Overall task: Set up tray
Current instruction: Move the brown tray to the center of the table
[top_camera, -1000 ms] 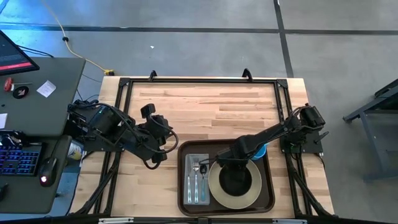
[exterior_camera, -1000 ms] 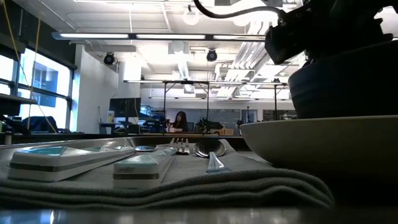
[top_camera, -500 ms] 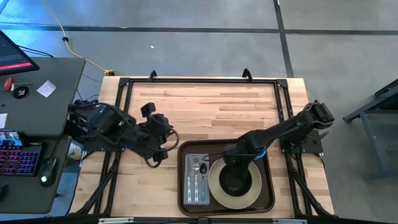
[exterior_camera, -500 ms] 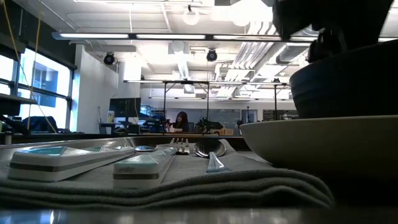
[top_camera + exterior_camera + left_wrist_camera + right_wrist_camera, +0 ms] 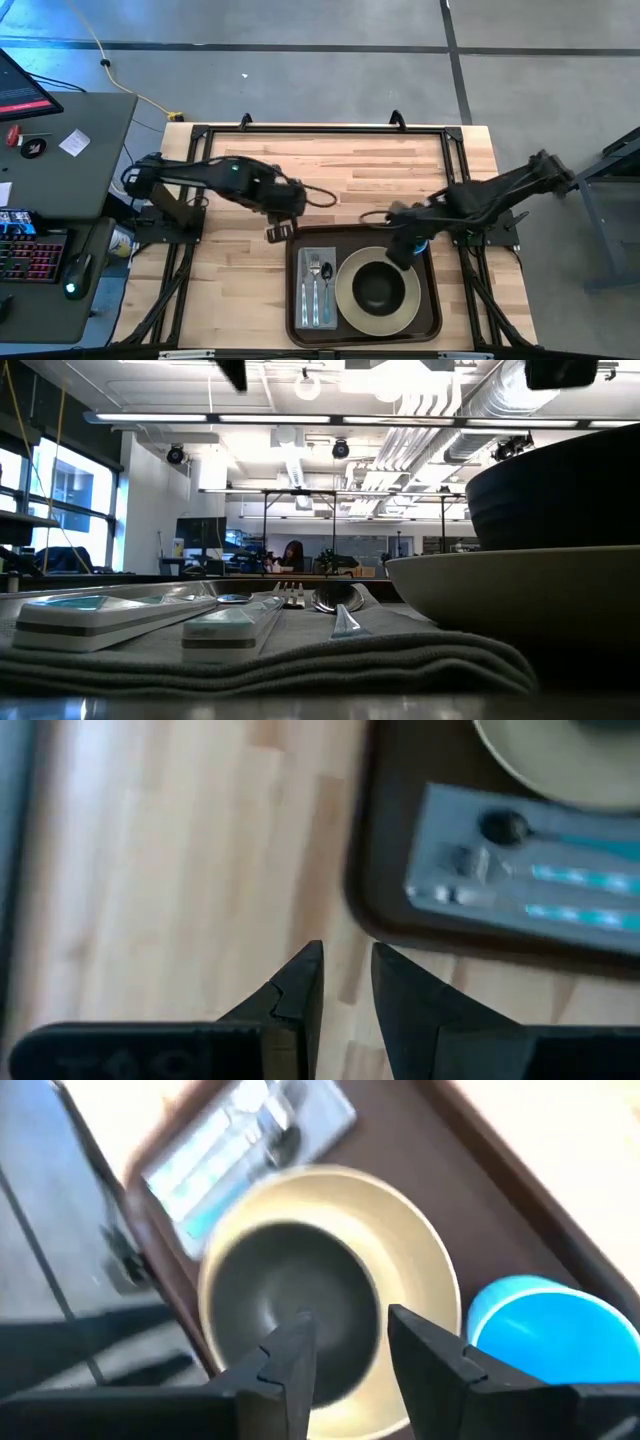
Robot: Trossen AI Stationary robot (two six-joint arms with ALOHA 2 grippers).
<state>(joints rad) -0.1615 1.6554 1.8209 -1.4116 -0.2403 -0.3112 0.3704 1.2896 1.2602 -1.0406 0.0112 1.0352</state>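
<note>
— So where does the tray [image 5: 364, 283] sit, taken from its own near long rim outward?

— Close to the table's [image 5: 330, 165] front edge, long axis running left to right across it. Inside, going back from that near rim: the grey napkin [image 5: 317, 276] with a fork [image 5: 313, 276] and spoon [image 5: 326, 276] at the tray's left end, the tan plate [image 5: 377, 290] carrying a dark bowl [image 5: 377, 287] in the middle, then a blue cup [image 5: 418, 242] in the far right corner.

— Which claw is nearer to it?

— Both are close. The left gripper [image 5: 279, 232] hangs just off the tray's far left corner, over bare wood, its fingers a narrow gap apart and holding nothing; the tray lies to its right and toward the front. The right gripper [image 5: 398, 256] is above the tray's far right part, between cup and bowl, fingers apart and empty.

— And the relation that matters?

— I'd judge it's the left gripper's: high above the corner rim, apparently not touching it.
</note>
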